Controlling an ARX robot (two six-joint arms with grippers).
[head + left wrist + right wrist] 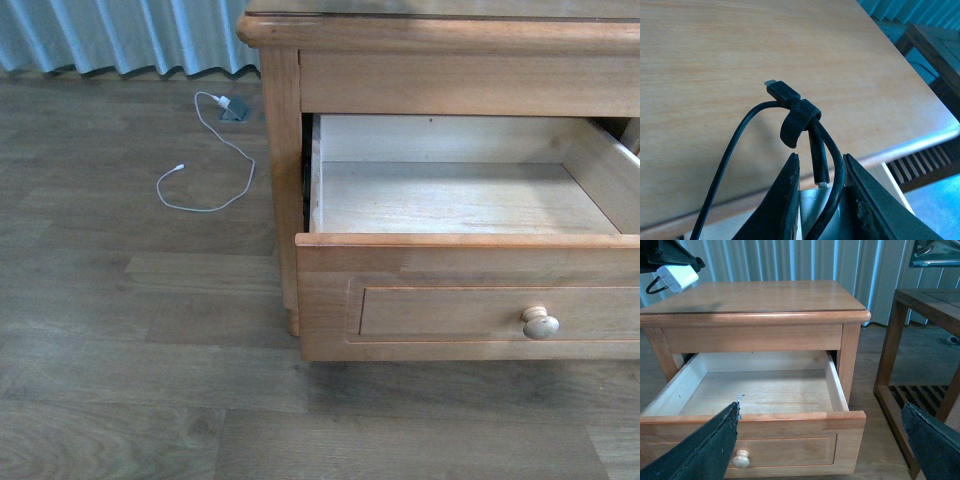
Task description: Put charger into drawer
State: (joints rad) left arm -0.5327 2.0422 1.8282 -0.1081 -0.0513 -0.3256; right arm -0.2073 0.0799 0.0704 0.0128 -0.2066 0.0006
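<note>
The left gripper [821,165] clamps the charger [675,277] by its white block over the table [755,297], behind the open drawer [765,417]. It is probably light and rigid, its strapped cord [800,117] floppy (may snag). The right gripper [820,407] gapes wide, empty.

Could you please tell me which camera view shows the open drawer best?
The right wrist view: the drawer shows nearly whole, with its pale interior, panelled front and knob. The front view is closer but crops its right end. The left wrist view shows only a little of it.
</note>
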